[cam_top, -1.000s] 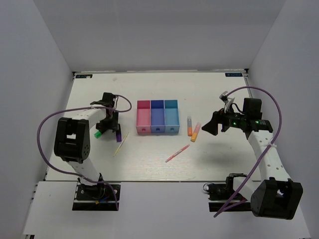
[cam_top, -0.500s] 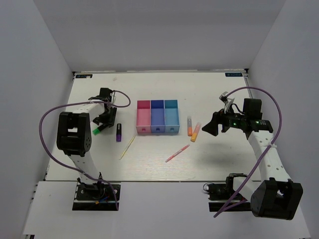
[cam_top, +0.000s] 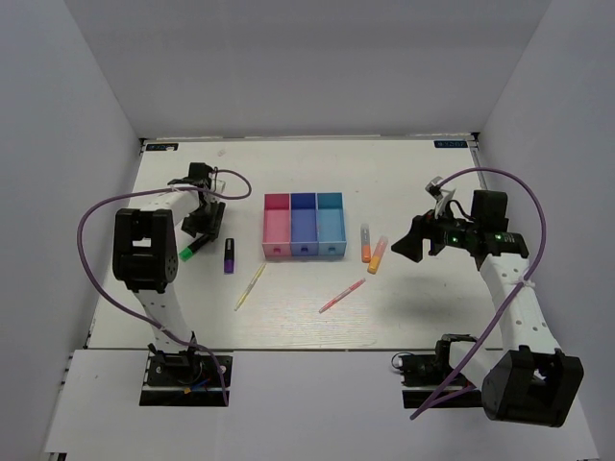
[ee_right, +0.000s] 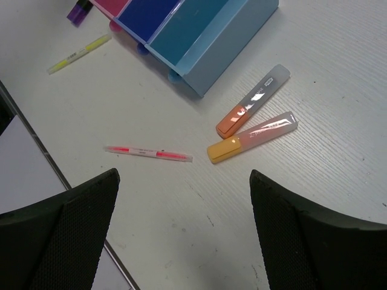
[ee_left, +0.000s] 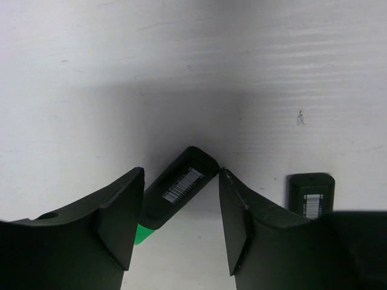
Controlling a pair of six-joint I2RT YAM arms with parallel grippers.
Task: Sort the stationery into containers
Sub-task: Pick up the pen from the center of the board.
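white tabletop (cam_top: 404,182); the three joined containers (cam_top: 304,254) look empty. right tool (ee_right: 183,175) wide open, holds nothing. left tool (ee_left: 181,175) part open, empty, straddling the green-banded marker (ee_left: 178,188), which lies skewed on the tabletop left of the containers. risk: closing on the angled barrel may twist it out.

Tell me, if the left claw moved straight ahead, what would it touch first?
Probably the dark green-ended marker lying between the open left gripper fingers, then the table beneath it.

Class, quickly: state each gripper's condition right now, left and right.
Left gripper: open, above the green-banded marker, not gripping it.
Right gripper: open, empty.
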